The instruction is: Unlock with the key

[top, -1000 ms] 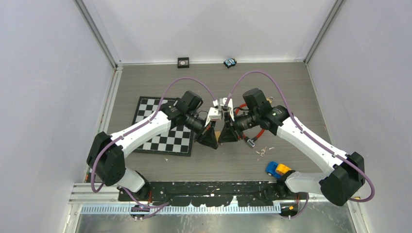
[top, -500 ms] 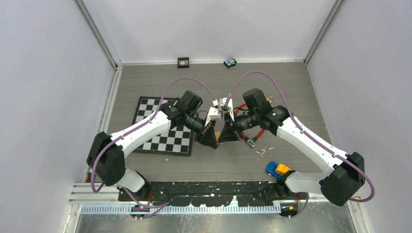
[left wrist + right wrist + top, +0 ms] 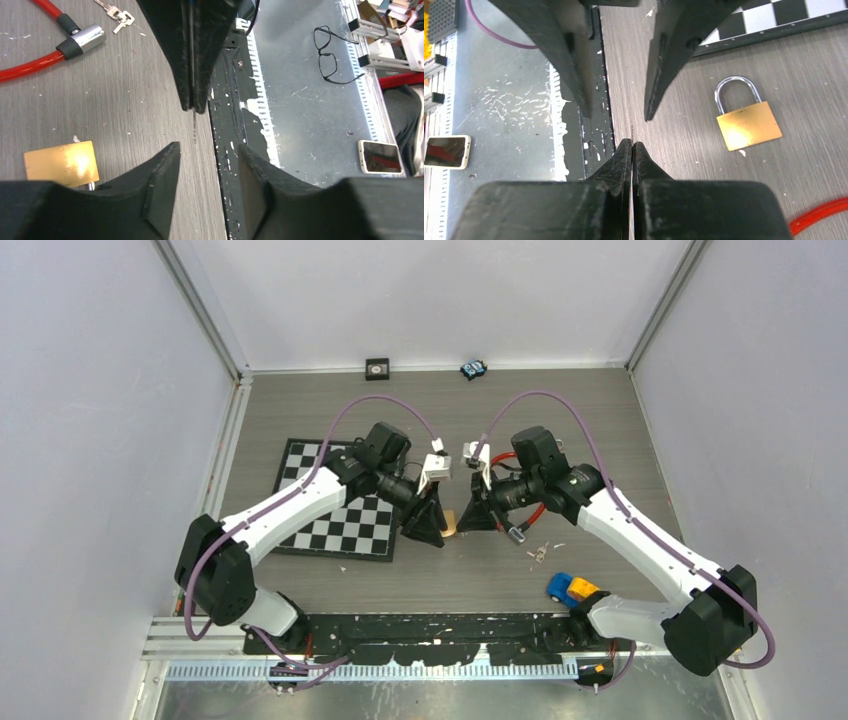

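Two grippers: meet tip to tip over the middle of the table, well above the wood
Left gripper: fingers spread, a clear gap between them, nothing in the gap
Right gripper: fingers pressed flat together; tips point into the gap of the left one
Thin sliver: pokes out of the right tips, seen edge-on, pinched there; cannot tell if it is a key
Padlock: brass, lies flat on the table, both shackle legs in the body, touched by neither gripper; from above it sits between the two grippers, well under their tips
Shackle side: faces the chessboard
Keys: small bunch on the wood, just beside the silver end of the cable lock, well apart from the padlock
Cable lock: red, lies on the table under the right arm
Toy car: blue and yellow, near the right arm's base
Back wall: small black square and a blue item, too small to identify
Off the table, near edge: glasses and a phone on the grey bench
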